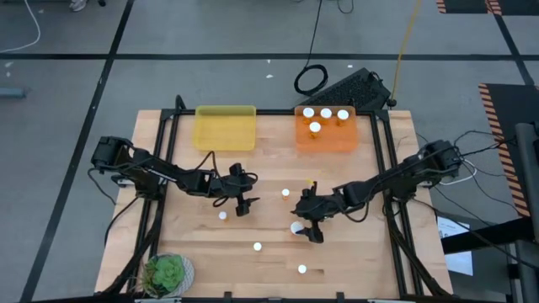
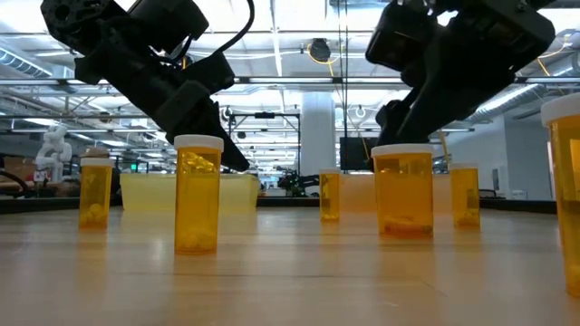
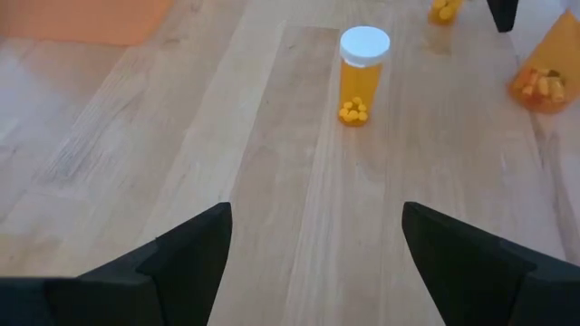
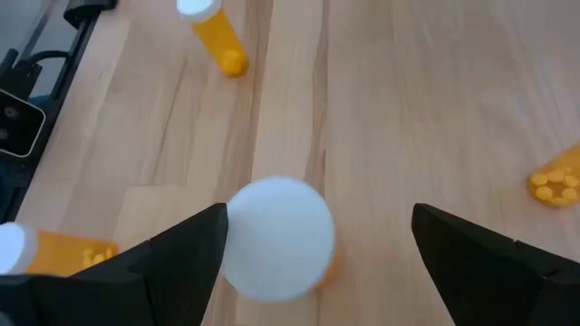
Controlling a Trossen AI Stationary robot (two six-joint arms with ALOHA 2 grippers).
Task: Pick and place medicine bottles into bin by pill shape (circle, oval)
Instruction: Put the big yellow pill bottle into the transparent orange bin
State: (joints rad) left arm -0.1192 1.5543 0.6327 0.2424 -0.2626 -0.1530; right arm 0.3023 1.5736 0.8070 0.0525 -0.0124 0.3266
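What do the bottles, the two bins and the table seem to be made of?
Bottles: likely clear amber plastic, glossy; pills show through the wall, with matte white caps. Orange bin and yellow bin: probably translucent plastic; the wood tone shows through them. Table: light wood planks, with visible grain and seams.

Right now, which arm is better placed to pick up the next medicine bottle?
Likely the right. Its pincer is open directly above a white-capped bottle. The left pincer, also open, has its nearest bottle farther ahead.
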